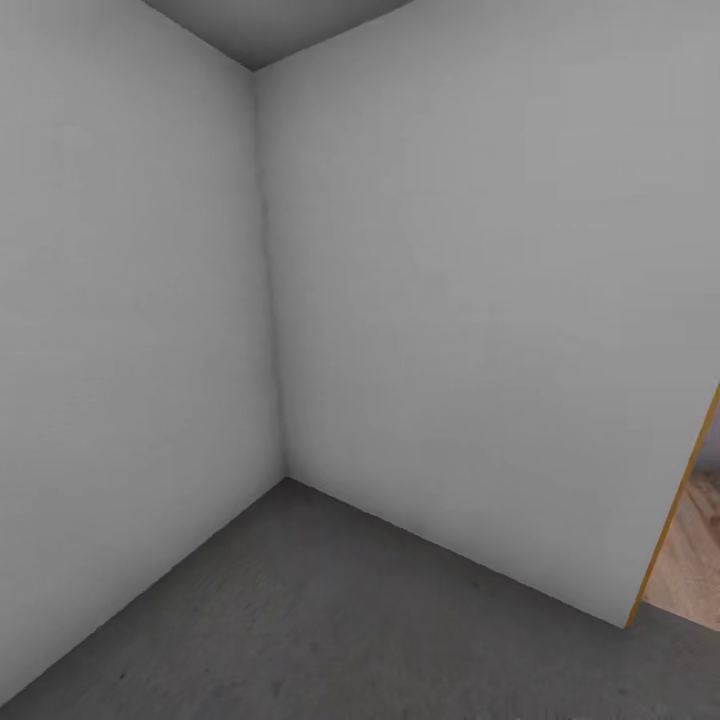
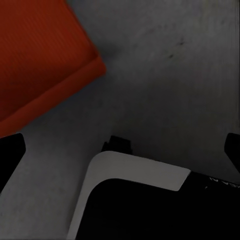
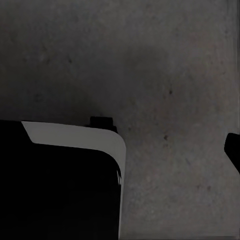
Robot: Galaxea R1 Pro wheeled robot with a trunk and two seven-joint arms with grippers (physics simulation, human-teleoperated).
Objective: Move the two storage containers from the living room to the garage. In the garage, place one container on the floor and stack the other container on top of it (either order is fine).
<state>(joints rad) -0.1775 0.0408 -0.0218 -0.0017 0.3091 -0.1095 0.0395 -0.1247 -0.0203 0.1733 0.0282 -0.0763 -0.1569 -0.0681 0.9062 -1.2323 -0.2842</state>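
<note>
Facing a corner of the garage, I see in my head view two plain white-grey walls (image 1: pixel 450 300) that meet at about 11 o'clock, and the grey concrete floor (image 1: pixel 330 620) below them. At about 4 o'clock the right wall ends at an orange-wood door edge (image 1: pixel 672 510), and behind it a strip of light wood planks (image 1: pixel 695 560) is visible.

In my left wrist view one orange-red container (image 2: pixel 40 60) stands on the floor (image 2: pixel 170 75), with one corner of its rim pointing toward the middle of the view. My left end effector (image 2: pixel 122 150) is apart from the container and touches nothing. Its two dark fingertips (image 2: pixel 10 155) are at the opposite edges of the picture, so the fingers are spread wide and empty. Between them, lower, I see a black and white part of my own body (image 2: pixel 135 200).

In my right wrist view there is bare mottled concrete and again a black and white part of my body (image 3: pixel 60 180). One dark fingertip (image 3: pixel 233 152) of my right end effector shows at the edge, so I cannot tell if this end effector is spread or closed.
</note>
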